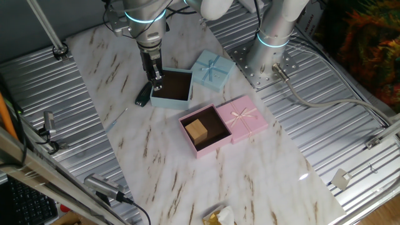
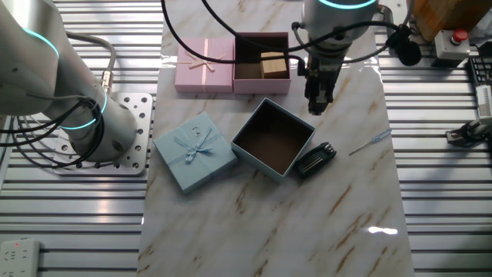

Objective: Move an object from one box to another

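The object, a small tan wooden cube (image 1: 196, 130) (image 2: 273, 65), sits inside the pink box tray (image 1: 209, 149) (image 2: 261, 83) with the dark brown interior. The light blue box tray (image 1: 169, 102) (image 2: 257, 161) lies beside it with nothing inside. My gripper (image 1: 154, 80) (image 2: 315, 105) hangs over the blue tray's edge, on the side nearest a flat black item (image 1: 144, 95) (image 2: 315, 159). Its fingers look pressed together with nothing between them. It is well away from the cube.
The pink lid (image 1: 242, 119) (image 2: 204, 65) with its cream bow touches the pink tray. A light blue lid (image 1: 212, 69) (image 2: 194, 151) lies by the blue tray. A thin clear stick (image 2: 369, 142) rests on the marble. The arm's base (image 1: 272, 37) stands at the table's side.
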`<state>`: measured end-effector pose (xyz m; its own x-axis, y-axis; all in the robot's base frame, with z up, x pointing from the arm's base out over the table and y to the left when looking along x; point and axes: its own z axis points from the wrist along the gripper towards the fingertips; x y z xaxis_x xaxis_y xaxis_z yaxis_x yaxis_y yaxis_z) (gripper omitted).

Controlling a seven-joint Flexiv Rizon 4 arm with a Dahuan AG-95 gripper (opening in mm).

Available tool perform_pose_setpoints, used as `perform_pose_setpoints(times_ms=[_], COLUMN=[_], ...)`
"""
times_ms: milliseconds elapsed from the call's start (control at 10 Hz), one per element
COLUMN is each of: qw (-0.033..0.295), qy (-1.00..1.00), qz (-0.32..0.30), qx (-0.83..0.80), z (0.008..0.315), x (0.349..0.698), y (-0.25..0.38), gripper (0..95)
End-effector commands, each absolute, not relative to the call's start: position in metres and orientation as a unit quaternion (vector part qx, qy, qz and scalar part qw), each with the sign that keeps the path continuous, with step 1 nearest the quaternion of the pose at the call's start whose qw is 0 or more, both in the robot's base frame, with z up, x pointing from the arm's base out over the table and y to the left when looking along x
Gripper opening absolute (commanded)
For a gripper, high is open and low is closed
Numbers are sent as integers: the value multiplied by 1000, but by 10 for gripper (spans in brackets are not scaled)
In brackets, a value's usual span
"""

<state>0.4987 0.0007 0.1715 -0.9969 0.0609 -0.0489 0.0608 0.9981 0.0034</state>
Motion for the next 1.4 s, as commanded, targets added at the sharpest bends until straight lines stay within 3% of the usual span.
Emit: perform_pose_setpoints(times_ms=[100, 200, 300, 600, 700, 1400], qw=[27, 28, 32, 41, 50, 39], qy=[999, 1000, 999, 999, 999, 998], qz=[0, 2, 1, 4, 1, 13], qx=[21, 14, 13, 1, -7, -42], z=[167, 166, 166, 161, 159, 174], x=[501, 502, 501, 498, 497, 483], y=[2, 8, 18, 66, 73, 114], gripper=[570, 570, 760, 760, 950, 950])
